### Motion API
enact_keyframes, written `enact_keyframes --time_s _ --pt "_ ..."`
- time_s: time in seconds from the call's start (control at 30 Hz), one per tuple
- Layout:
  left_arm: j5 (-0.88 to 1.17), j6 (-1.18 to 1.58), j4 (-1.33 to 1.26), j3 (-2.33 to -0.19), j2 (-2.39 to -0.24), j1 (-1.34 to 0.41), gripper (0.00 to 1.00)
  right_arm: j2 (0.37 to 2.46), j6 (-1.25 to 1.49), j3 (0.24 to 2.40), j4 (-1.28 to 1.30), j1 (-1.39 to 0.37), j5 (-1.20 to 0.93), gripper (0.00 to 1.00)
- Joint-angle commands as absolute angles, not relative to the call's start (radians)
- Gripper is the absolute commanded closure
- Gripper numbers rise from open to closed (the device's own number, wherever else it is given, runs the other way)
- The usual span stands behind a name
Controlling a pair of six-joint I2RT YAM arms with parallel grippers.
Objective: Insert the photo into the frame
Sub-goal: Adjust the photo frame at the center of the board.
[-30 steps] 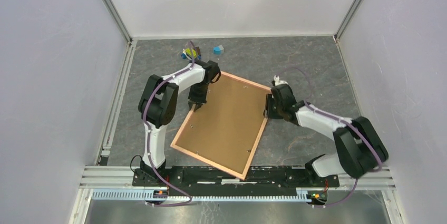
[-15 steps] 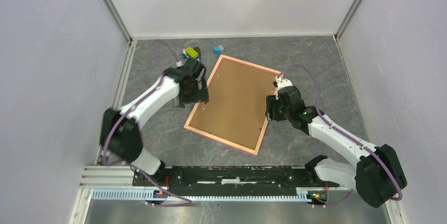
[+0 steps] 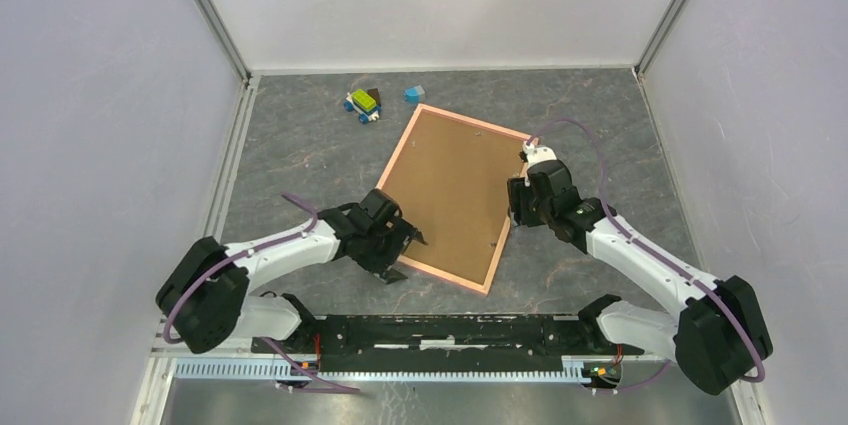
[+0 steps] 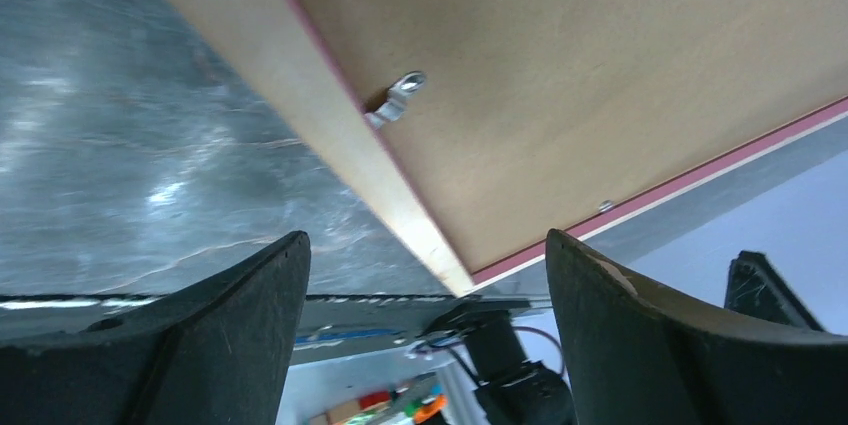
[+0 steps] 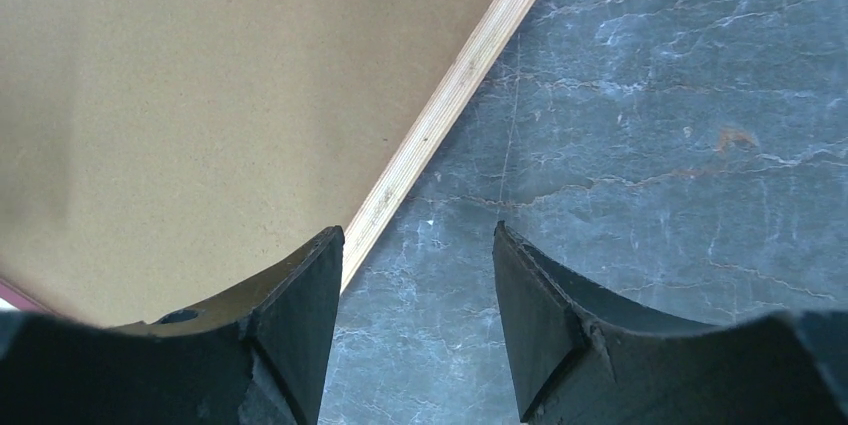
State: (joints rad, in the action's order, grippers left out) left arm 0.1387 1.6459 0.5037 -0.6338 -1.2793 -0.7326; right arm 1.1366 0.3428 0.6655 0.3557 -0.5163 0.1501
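Note:
The frame (image 3: 397, 147) lies face down on the grey table, its brown backing board (image 3: 455, 190) up. The photo is hidden. My left gripper (image 3: 408, 257) is open at the frame's near left corner. In the left wrist view that corner's pale rail (image 4: 300, 95) and a metal clip (image 4: 398, 100) sit ahead of the left gripper (image 4: 425, 237), with nothing between the fingers. My right gripper (image 3: 515, 207) hangs open at the frame's right edge. Seen from the right wrist, the right gripper (image 5: 416, 230) has its gap over bare table beside the rail (image 5: 450, 95).
Small toy blocks (image 3: 364, 102) and a blue block (image 3: 413, 94) lie near the back wall. White walls close in the table on three sides. The arms' mounting rail (image 3: 450, 330) runs along the near edge.
My left arm swung from the frame's far left edge down to its near left corner, and its gripper opened. The frame slid away from the near edge. The right gripper stayed at the right rail.

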Motion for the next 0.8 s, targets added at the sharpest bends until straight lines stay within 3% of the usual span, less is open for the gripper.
enact_keyframes --time_s 0.0,0.13,0.3,0.37,0.47,0.6,0.77 --pt "0.121 1.914 0.271 -0.610 -1.351 -0.790 0.14 1.082 0.338 0.654 0.360 -0.513 0.197 0.38" --pt "0.116 1.928 0.263 -0.604 -1.407 -0.809 0.45 1.081 0.340 0.652 0.365 -0.512 0.203 0.38" --pt "0.074 1.858 0.405 -0.636 -1.419 -0.811 0.57 1.088 0.338 0.664 0.364 -0.509 0.210 0.37" --pt "0.043 1.806 0.464 -0.652 -1.415 -0.810 0.72 1.093 0.340 0.669 0.361 -0.509 0.210 0.38" --pt "-0.016 1.699 0.570 -0.698 -1.430 -0.811 0.85 1.109 0.342 0.681 0.357 -0.508 0.206 0.38" --pt "-0.070 1.474 0.614 -0.743 -1.479 -0.801 0.97 1.135 0.330 0.703 0.351 -0.499 0.208 0.36" --pt "-0.132 1.075 0.640 -0.809 -1.534 -0.798 0.98 1.178 0.253 0.746 0.352 -0.451 0.173 0.34"
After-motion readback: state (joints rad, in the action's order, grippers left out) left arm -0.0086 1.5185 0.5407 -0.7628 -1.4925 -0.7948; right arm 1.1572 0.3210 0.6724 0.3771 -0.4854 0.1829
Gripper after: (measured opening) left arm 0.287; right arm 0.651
